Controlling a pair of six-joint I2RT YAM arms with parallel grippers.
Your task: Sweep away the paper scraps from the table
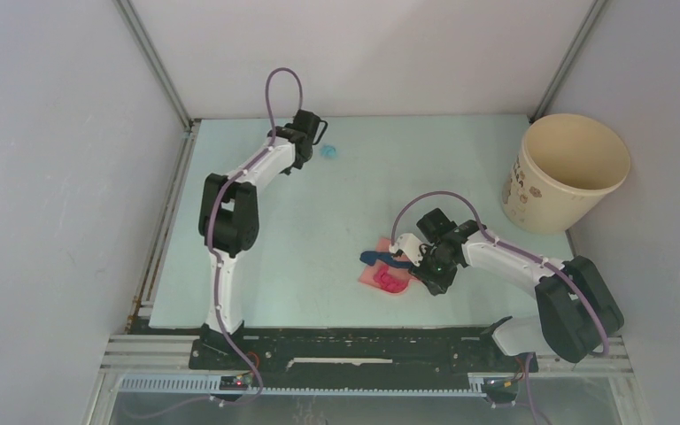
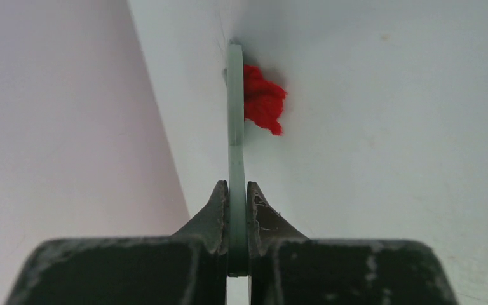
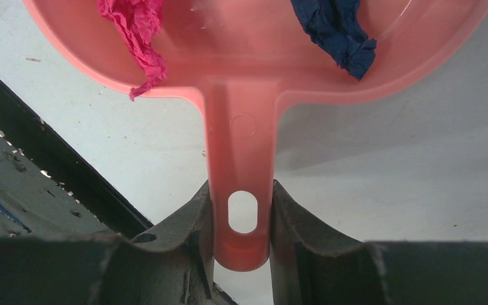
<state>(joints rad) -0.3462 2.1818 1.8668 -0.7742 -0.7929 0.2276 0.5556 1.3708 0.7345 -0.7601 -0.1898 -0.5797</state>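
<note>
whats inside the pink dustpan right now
A magenta-pink scrap and a dark blue scrap lie in the dustpan. Its far end is out of the wrist view, so more may be hidden.

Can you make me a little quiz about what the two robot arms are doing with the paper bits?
1. True or false: the right gripper is shut on the handle of the salmon-pink plastic dustpan.
2. What colour is the crumpled paper scrap beside the thin pale-green plastic brush in the left gripper? A yellow, B red, C white.
3. In the right wrist view, how many paper scraps lie in the dustpan?
Key: 1 true. 2 B. 3 two: one magenta-pink scrap and one dark blue scrap.
</note>
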